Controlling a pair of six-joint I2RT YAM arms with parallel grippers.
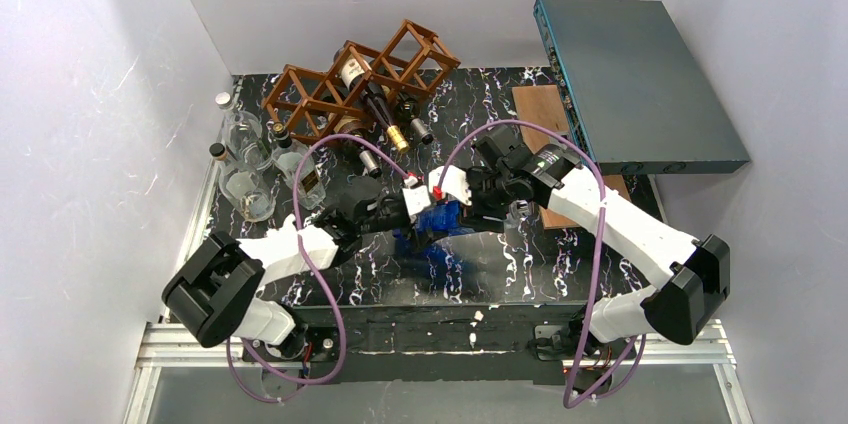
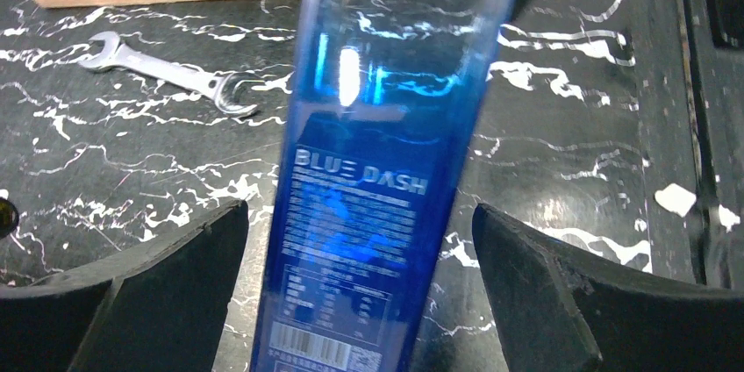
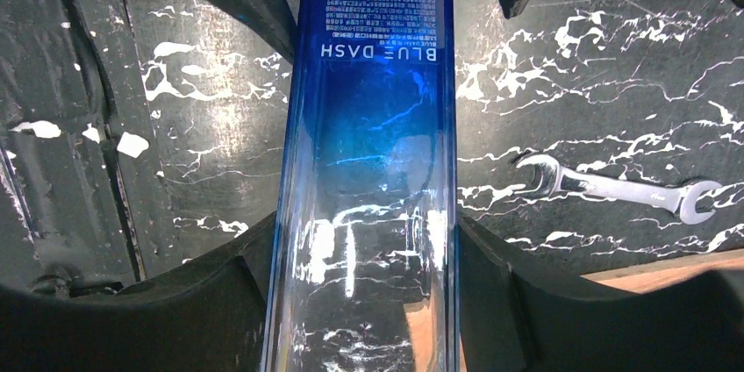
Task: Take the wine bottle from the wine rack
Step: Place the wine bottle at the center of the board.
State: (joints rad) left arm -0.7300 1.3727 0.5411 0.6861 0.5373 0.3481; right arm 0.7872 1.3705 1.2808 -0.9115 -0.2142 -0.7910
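Top view: your L and R arms both reach in over the black, white-veined table (image 1: pixel 520 269). The left gripper (image 1: pixel 425 206) and right gripper (image 1: pixel 482 202) meet at a blue see-through glass bottle (image 1: pixel 436 236). It's well apart from the reddish-brown wooden lattice wine rack (image 1: pixel 330 94) at the back, w/ dark bottles (image 1: pixel 380 104) in its cells.

Left wrist: gripper spread wide, fingers either side of the bottle, not touching.

Right wrist: fingers pressed on both sides of the bottle's clear end. A flat steel wrench (image 3: pixel 614 188) lies nearby.
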